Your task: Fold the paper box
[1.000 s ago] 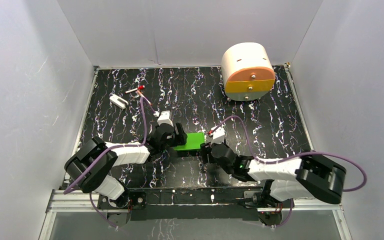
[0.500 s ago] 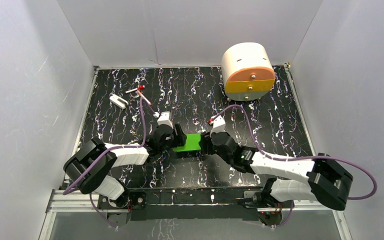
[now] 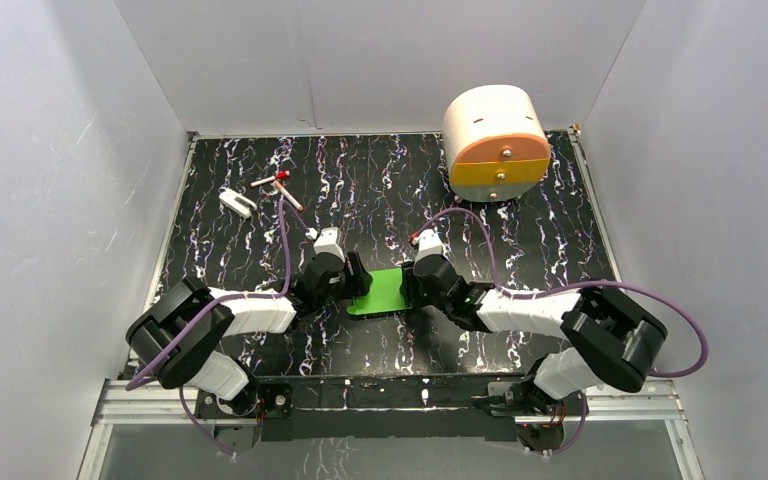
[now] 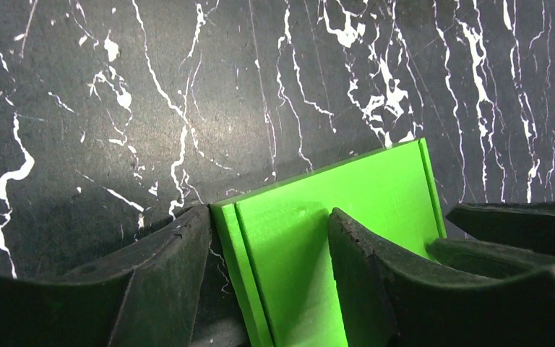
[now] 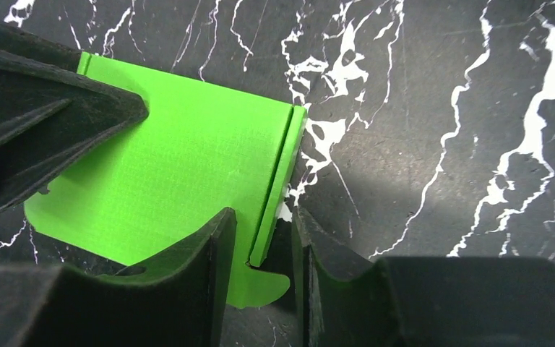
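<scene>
From above, the paper box (image 3: 382,291) is a small, flat, roughly rectangular piece of bright green card; it lies on the dark marbled table (image 3: 380,190), near the front middle; the left pincer (image 3: 357,281) meets its left edge and the right pincer (image 3: 410,285) its right edge, so the box sits directly between them.

In the left wrist view the green face is smooth, with a narrow folded strip along its left edge and another along the far right edge; the left pincer's jaws stand apart; one finger (image 4: 162,278) lies just outside the box with its tip at the corner, the other finger (image 4: 365,282) rests over the green face; the left strip runs between them, unclamped.

In the right wrist view the card shows a fine grain, a raised strip along its right edge and a rounded tab at the near corner; the right pincer's jaws stand close, astride that strip; one finger (image 5: 202,267) overlaps the face, the other (image 5: 311,275) is on the table side; whether they press the strip I cannot tell; the left pincer covers the far left corner.
</scene>
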You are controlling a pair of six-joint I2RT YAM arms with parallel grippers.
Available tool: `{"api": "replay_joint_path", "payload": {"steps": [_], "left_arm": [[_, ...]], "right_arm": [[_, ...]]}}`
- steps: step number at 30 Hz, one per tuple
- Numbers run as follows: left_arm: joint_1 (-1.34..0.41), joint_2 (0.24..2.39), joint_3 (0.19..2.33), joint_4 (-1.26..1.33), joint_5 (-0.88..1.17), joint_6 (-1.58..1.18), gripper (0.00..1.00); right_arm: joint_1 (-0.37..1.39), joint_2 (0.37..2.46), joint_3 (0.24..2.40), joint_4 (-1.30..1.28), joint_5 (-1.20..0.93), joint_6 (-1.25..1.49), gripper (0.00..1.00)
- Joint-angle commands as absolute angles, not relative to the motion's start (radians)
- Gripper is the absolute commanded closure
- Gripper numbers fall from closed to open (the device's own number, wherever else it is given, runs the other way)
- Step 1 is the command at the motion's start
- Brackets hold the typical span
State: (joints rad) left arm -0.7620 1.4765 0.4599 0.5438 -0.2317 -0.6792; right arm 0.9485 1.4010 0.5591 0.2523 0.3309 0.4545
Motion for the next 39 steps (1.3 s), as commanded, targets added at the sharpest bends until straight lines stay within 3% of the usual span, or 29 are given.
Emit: {"api": "replay_joint_path", "payload": {"steps": [1,13,24,30,39], "left_arm": [[-0.765,1.487,0.415,0.447,-0.200,-0.673,0.41],[-0.711,1.322,0.347,0.415,-0.089,-0.736,0.38],[-0.710,1.422,0.306,0.445,-0.015,-0.751,0.65],[-0.709,1.374,0.334,0.418,-0.056,-0.687,0.68],[-0.710,1.403,0.390,0.416,-0.031,-0.604,0.68]], "right_arm": [[0.948,1.449,0.536,0.314,0.283,0.497,0.59],[0.940,1.462,0.488,0.330,0.279,0.523,0.67],[0.940,1.480,0.475,0.357,0.236,0.521,0.68],[0.949,1.399,0.473,0.349,0.181,0.468,0.68],[0.954,1.232,0.506,0.214,0.174,0.288,0.42]]}}
